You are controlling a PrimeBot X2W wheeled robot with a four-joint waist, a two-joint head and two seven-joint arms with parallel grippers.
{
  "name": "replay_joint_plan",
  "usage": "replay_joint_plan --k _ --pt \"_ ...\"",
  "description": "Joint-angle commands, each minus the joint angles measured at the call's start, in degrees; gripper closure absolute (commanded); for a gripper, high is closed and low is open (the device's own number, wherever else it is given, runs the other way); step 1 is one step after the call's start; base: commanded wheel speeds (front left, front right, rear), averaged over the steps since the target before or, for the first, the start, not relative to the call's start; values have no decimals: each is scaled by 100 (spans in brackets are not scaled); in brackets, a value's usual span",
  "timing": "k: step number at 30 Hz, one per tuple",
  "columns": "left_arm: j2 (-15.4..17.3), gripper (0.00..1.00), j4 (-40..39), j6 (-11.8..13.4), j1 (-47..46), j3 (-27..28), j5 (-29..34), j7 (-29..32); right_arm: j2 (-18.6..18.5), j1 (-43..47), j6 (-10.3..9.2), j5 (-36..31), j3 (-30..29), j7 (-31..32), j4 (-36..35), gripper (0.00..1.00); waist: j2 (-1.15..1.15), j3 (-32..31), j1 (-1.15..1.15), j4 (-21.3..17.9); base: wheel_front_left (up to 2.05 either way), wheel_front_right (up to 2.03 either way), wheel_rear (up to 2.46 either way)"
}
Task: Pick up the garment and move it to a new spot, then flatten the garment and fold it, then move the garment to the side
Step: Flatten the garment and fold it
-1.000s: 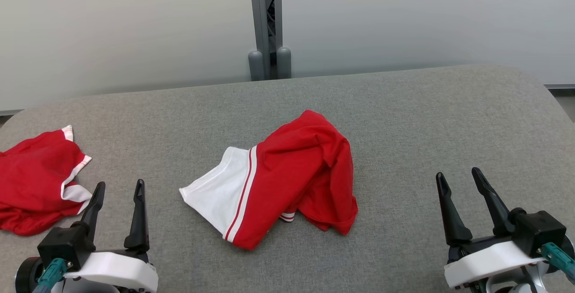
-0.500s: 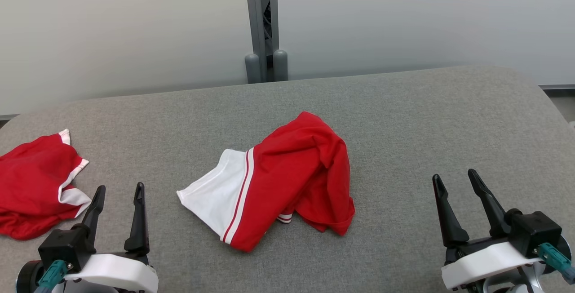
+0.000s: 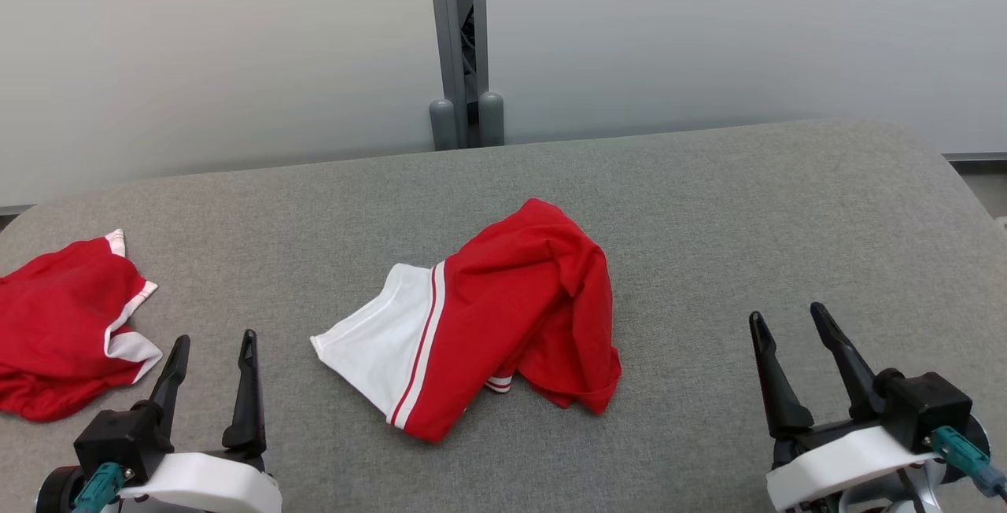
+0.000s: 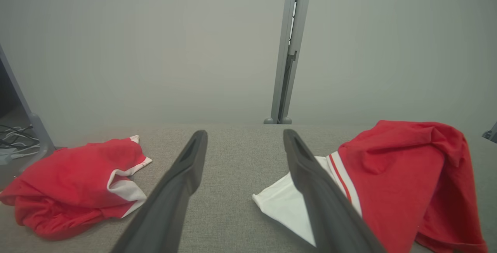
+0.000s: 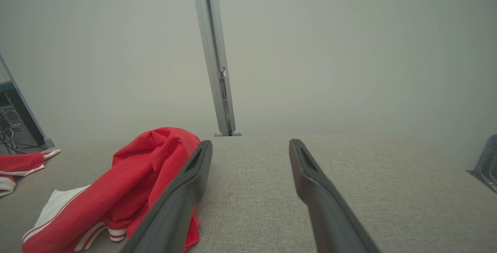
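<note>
Red cloth with a smooth white panel and thin red-and-white stripes forms the garment (image 3: 503, 316), crumpled in a soft, creased heap on the grey, coarse-woven table (image 3: 747, 214). Well to the garment's left lies a second heap (image 3: 63, 332) of the same red-and-white cloth. The left gripper (image 3: 216, 337) sits nearer than the garment and to its left, its tapered dark fingers spread apart and empty. The right gripper (image 3: 787, 312), on the garment's right, is likewise spread and empty. Beyond the garment rises a slim grey metal post (image 3: 460, 41).
</note>
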Motion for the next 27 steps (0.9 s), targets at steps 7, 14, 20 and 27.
replay_joint_plan --k 7,14,20,27 --pt "-27 0 66 -27 -176 -70 -13 -39 -26 -250 10 -40 520 193 401 0 0 62 0 117 0 0 0" --pt "-113 0 153 -102 -436 -168 -37 -107 -70 -791 10 106 1445 380 1427 0 0 373 0 470 0 0 0" --pt "-191 0 310 -180 -635 -233 -38 -205 -87 -1269 7 244 1814 353 2470 0 0 596 0 758 0 0 0" --pt "-248 0 467 -231 -740 -269 -56 -289 -78 -1684 6 342 1915 166 3409 100 0 709 0 860 0 0 0"
